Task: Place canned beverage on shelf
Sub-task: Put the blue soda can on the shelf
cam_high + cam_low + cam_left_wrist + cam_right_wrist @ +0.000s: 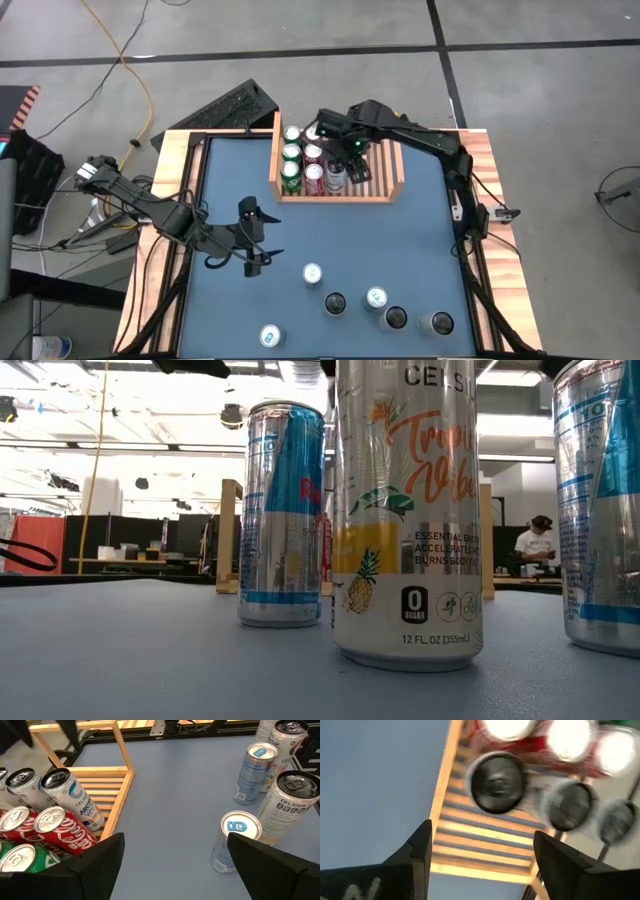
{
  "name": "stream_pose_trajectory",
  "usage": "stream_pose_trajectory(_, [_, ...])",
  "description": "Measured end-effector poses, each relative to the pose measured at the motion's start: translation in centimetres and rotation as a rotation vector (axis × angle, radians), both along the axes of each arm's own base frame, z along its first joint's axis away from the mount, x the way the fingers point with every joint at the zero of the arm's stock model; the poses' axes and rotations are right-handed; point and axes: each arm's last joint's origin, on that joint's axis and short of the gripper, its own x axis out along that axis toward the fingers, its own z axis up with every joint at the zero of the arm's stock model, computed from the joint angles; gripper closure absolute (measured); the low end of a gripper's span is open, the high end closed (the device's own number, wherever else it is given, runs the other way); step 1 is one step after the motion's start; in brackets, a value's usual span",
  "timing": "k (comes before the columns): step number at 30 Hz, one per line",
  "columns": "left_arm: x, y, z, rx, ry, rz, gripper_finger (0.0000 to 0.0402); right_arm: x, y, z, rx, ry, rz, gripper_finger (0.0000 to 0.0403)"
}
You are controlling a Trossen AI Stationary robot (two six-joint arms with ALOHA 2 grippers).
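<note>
Right tool (347, 158) part open, empty, above cans in the shelf (340, 194); left tool (252, 238) open, empty.

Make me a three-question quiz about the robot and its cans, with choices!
1. Where is the right pincer?
A. Off the table
B. Above the shelf
C. Above the loose cans

2. How many loose cans stand on the blue table outside the shelf?
A. Three
B. Nine
C. Six

3. What is the left pincer doing?
A. Open, holding nothing
B. Shut on a can
C. Gripping the shelf

Answers: 1 B, shelf slats and cans show below it. 2 C, the high view shows six. 3 A, only bare table lies between its fingers.
</note>
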Motion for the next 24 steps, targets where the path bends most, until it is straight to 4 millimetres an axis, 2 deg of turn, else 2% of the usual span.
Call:
stream_pose_trajectory(2, [0.0, 0.0, 0.0, 0.000, 0.000, 0.000, 0.0060, -0.2, 0.7, 1.4, 0.035, -0.087, -0.140, 0.0154])
stream_pose_trajectory(4, [0.0, 0.0, 0.0, 0.000, 0.000, 0.000, 0.0060, -0.6, 1.9, 2.6, 0.152, -0.166, -0.250, 0.0154])
stream_pose_trajectory(8, [0.0, 0.0, 0.0, -0.005, 0.003, -0.010, 0.0060, -0.9, 5.2, 4.2, 0.389, -0.224, -0.301, 0.0154])
stream_pose_trajectory(14, [0.0, -0.1, -0.1, -0.020, 0.016, -0.042, 0.0060, -1.5, 12.9, 5.7, 0.509, -0.210, -0.238, 0.0154])
stream_pose_trajectory(17, [0.0, -0.1, -0.1, -0.017, 0.021, -0.046, 0.0060, -2.2, 17.1, 6.1, 0.480, -0.212, -0.303, 0.0154])
stream_pose_trajectory(22, [0.0, -0.2, -0.1, -0.005, 0.030, -0.083, 0.0060, -3.9, 24.4, 5.9, 0.409, -0.241, -0.405, 0.0154])
stream_pose_trajectory(24, [0.0, -0.2, -0.1, 0.004, 0.032, -0.089, 0.0060, -4.8, 26.7, 5.5, 0.392, -0.248, -0.451, 0.0154])
